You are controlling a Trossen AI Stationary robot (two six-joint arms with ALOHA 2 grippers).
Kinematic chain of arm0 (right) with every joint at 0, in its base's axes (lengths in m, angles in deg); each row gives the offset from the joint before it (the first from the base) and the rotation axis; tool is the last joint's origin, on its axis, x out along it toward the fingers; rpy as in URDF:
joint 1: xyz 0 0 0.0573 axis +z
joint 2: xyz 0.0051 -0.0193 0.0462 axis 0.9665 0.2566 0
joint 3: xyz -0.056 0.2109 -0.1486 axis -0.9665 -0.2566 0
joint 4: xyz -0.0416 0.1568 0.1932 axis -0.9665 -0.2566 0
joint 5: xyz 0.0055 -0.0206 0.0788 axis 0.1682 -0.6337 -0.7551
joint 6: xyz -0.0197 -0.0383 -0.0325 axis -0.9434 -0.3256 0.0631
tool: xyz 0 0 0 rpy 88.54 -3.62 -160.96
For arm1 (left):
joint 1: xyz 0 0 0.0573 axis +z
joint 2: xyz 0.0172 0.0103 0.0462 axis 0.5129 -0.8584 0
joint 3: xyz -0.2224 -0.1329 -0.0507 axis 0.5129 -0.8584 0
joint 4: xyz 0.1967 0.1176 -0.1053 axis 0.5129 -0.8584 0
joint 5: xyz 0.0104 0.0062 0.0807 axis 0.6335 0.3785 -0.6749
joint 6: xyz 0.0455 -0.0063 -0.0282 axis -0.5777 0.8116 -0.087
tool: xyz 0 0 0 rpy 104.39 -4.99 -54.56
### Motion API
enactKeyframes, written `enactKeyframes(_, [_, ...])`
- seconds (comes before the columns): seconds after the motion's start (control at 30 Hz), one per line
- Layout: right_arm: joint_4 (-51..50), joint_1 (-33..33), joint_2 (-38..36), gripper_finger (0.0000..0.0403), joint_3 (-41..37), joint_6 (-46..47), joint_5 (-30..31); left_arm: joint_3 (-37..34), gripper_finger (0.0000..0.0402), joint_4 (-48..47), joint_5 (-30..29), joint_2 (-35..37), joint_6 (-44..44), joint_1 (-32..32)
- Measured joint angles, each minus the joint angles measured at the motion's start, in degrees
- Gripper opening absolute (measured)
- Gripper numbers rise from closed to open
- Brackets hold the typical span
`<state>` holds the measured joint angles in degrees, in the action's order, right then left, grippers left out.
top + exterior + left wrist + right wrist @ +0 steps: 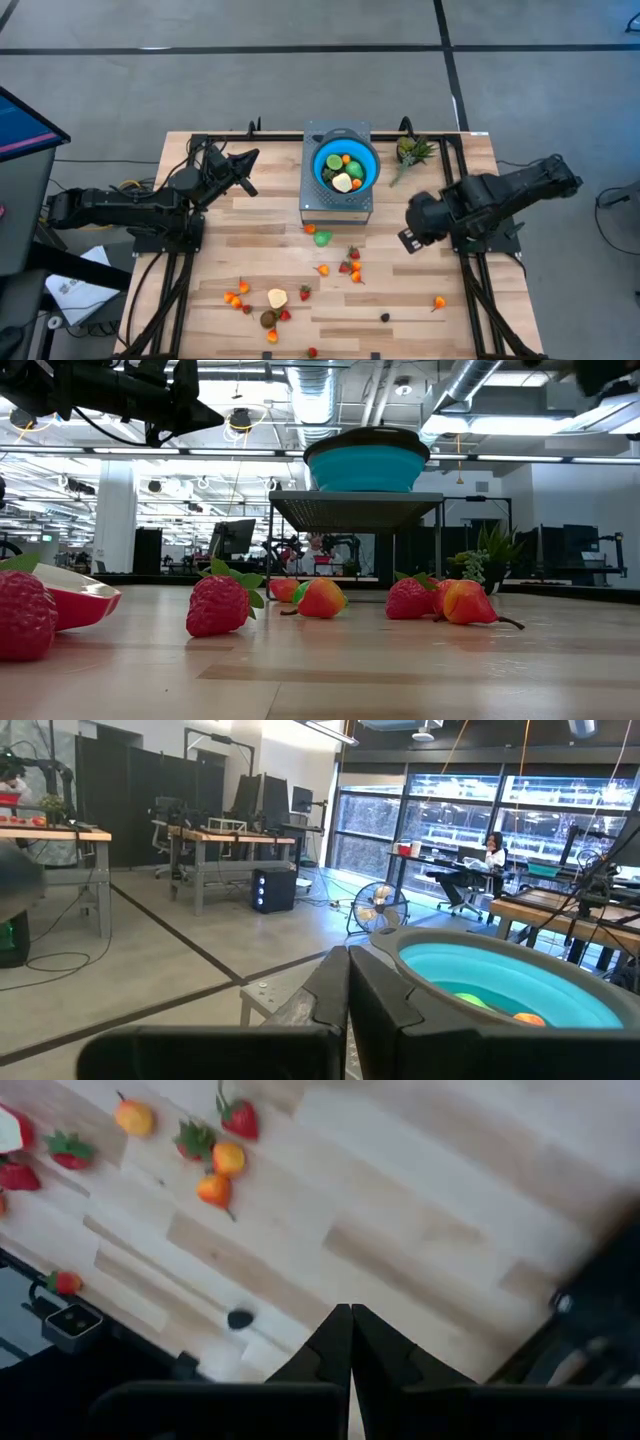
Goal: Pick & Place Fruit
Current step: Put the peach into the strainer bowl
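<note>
Small toy fruit lie scattered on the wooden table: a green one (322, 238), a red and orange cluster (352, 265), a left group (240, 297) and a lone orange one (439, 302). The blue bowl (345, 165) stands on a grey box (337, 205) at the far middle and holds a few fruit (343, 181). My left gripper (252, 157) is shut in the air left of the bowl (510, 985), nearly level. Pointing down, my right gripper (414, 232) is shut above bare table right of the cluster (215, 1175).
A spiky green-leaved piece (412, 152) lies right of the bowl near the far edge. Black frame rails (480, 300) run along both sides of the table. A small dark item (385, 317) lies near the front. Bare wood (420, 275) lies under my right gripper.
</note>
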<state>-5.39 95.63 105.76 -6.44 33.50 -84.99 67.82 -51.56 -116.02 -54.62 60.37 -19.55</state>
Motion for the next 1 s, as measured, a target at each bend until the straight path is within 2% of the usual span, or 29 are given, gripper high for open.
enactKeyframes(0.23, [-0.25, 9.18, 0.07, 0.0, -0.32, 16.76, 0.37, 0.0, 0.0002, -0.02, 0.02, 0.02, -0.06, 0.0])
enactKeyframes(0.4, [0.95, 15.88, 0.12, 0.0, -3.67, 26.55, 0.35, 0.0, 0.0002, -0.04, 0.02, 0.0, -0.06, 0.0])
enactKeyframes(0.6, [5.11, 22.48, 0.12, 0.0, -7.74, 31.89, 0.31, 0.01, 0.0002, -0.04, 0.0, 0.01, -0.05, 0.0])
enactKeyframes(0.8, [6.44, 26.31, 0.12, 0.0001, -10.94, 35.83, 0.29, 0.0, 0.0002, -0.03, 0.0, 0.0, 0.29, 0.0])
enactKeyframes(0.9, [6.55, 27.56, 0.11, 0.002, -11.76, 37.41, 0.29, 0.0, 0.0002, -0.04, 0.0, 0.01, 0.31, 0.01])
enactKeyframes(1.0, [6.57, 28.24, 0.12, 0.0063, -12.74, 38.69, 0.22, 0.0, 0.0002, -0.04, 0.0, 0.0, 0.31, 0.0])
